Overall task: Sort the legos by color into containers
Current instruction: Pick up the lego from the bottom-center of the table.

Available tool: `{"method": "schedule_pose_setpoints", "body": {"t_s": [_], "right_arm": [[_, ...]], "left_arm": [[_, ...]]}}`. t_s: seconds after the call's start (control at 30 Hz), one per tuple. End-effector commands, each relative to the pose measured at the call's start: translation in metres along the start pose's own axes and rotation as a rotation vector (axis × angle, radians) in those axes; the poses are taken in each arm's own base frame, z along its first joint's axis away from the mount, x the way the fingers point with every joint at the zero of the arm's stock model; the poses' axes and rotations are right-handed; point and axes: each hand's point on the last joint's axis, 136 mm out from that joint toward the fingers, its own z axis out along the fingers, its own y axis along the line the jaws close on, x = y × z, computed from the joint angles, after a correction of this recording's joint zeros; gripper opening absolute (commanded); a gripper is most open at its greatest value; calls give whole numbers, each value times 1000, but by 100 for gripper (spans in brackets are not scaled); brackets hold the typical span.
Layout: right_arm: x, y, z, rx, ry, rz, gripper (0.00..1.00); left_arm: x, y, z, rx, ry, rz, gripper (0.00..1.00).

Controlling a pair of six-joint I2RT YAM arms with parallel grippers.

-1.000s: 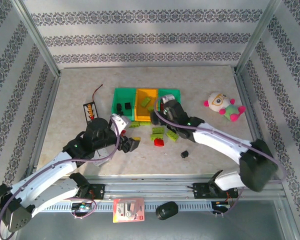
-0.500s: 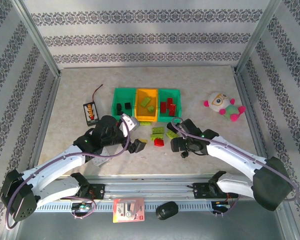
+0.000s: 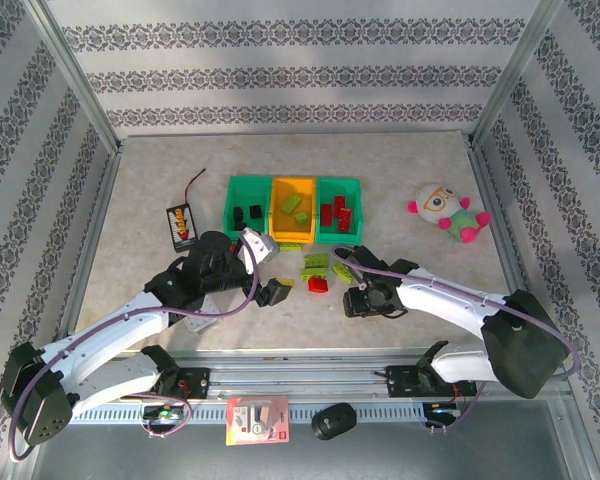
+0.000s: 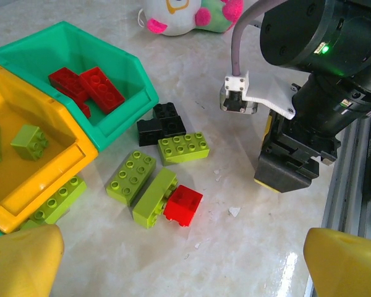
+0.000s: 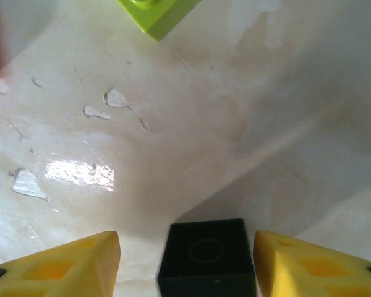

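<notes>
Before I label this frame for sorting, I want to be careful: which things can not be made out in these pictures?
- Right wrist view: black brick cut off by the bottom edge; grip by the right end effector unclear.
- Top view: same brick hidden under that end effector.
- Left wrist view: yellow bin cut off by the left edge.

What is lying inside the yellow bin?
Two lime bricks lie inside the yellow bin. From above, its near wall may hide a strip of the floor, so more bricks there cannot be excluded.
</notes>
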Motion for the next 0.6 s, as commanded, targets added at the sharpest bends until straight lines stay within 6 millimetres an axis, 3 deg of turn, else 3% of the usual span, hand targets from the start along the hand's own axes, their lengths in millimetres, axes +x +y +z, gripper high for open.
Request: {"method": "schedule_pose_setpoints", "body": {"t_s": [0.0,0.17,0.27,0.37,0.47,0.57], "right_arm": [[10,-6,4,37,37,14,50],[5,-2,1,39,24,8,31],[-7,9,-9,18,-20,-14,29],[-28,28,-25,-31,-95,-41,28],[-59,59,-43,-113,-201,-98,28],[-101,94,-63,-183,-339,-149,29]], "left_arm": [[-15,-9,-4,35,-47,44,99],[-13,-9,-6,29,-47,46,99],[-11,-7,-9,13,-48,40,99],[-9,-1,-12,-30,-44,15,99],[-5,6,-18,-82,-44,-9,99],[-1,11,-26,-124,-63,-29,99]]}}
